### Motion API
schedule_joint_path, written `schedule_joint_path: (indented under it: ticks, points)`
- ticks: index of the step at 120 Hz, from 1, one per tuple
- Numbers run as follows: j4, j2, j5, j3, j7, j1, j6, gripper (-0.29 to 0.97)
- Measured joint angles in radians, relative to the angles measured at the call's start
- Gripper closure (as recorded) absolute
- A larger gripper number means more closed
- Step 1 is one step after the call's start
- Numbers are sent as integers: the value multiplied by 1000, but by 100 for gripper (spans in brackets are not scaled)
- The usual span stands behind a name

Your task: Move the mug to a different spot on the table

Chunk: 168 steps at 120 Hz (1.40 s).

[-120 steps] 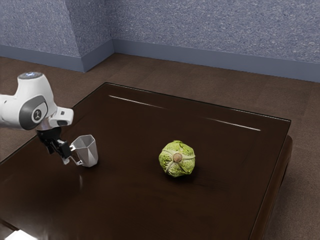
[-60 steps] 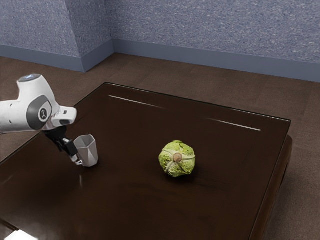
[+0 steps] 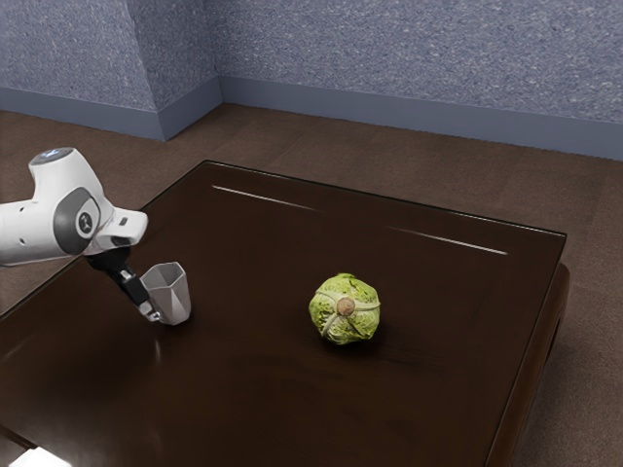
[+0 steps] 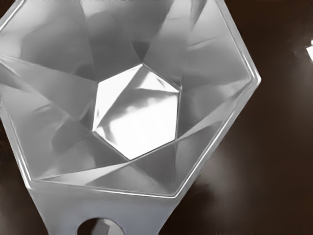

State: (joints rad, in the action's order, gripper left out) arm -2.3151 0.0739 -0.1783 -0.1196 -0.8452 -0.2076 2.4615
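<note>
One grey faceted mug [image 3: 169,291] is sitting on the dark desk [image 3: 409,389] near the exterior view's left edge, well apart from the cabbage [image 3: 345,308] toward the middle. The gripper [image 3: 142,302] is hanging low just beside the mug, on the side of its handle [image 4: 58,215], and the wrist camera is looking straight down into the cup. Whether the fingers are closing on the handle or standing open around it, I cannot tell. The risk I am seeing is a thin, off-centre hold. Lifting by the handle alone could be letting the mug swing or slip free, and a sideways drag could be tipping it over.
</note>
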Motion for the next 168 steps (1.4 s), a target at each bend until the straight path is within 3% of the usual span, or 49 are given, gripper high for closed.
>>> schedule_joint_path:
  ticks: [49, 117, 153, 168]
  points:
    - [9, 29, -1, 0, -92, -3, 24, 1]
    - [17, 44, -3, 0, -149, -1, 70, 48]
    - [19, 45, -47, 1, -131, -2, 100, 64]
    - [20, 30, -90, 12, -123, 4, 134, 64]
